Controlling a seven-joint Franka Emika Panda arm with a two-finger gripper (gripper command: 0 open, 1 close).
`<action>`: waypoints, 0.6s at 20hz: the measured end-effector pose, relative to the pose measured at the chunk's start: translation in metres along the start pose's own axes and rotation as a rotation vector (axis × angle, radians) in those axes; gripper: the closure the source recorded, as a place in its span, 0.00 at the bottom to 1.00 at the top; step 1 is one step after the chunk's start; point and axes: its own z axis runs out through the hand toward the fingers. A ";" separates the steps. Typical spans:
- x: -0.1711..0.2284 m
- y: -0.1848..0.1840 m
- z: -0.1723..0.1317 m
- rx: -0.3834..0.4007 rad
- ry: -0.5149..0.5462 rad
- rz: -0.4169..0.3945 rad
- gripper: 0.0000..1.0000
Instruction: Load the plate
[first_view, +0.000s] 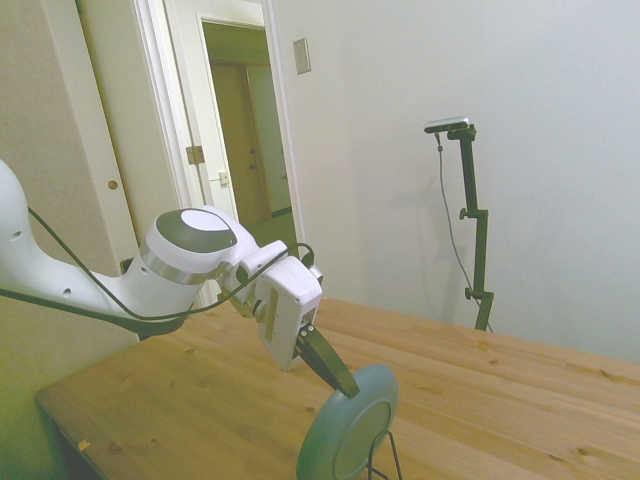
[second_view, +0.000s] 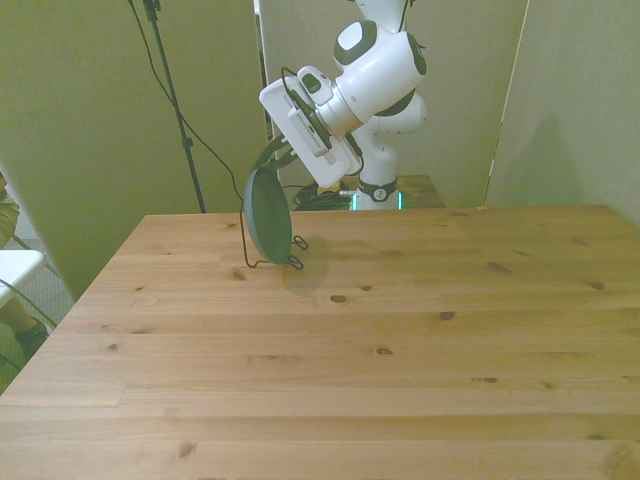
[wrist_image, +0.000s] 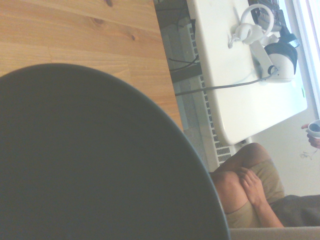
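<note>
Front view: gripper (second_view: 268, 160) is clamping the upper rim of the plate (second_view: 266, 216), which is standing on edge directly below it in a wire rack (second_view: 272, 254) near the table's (second_view: 400, 340) far edge.

broad bare table (second_view: 400, 350) lies open beside the wire rack (second_view: 272, 255).

A matt, smooth dark teal finish is being shown by the plate (second_view: 267, 215), thin dark metal wire by the rack (second_view: 283, 260), knotted, lightly sheened pine planks by the table (second_view: 400, 340), and glossy white plastic by the arm (first_view: 190, 265).
</note>
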 end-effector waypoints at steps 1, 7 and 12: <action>-0.001 0.001 0.000 0.000 0.002 -0.003 0.00; -0.005 0.004 0.001 -0.002 0.004 -0.007 0.00; -0.001 0.011 0.002 0.015 0.006 0.009 0.00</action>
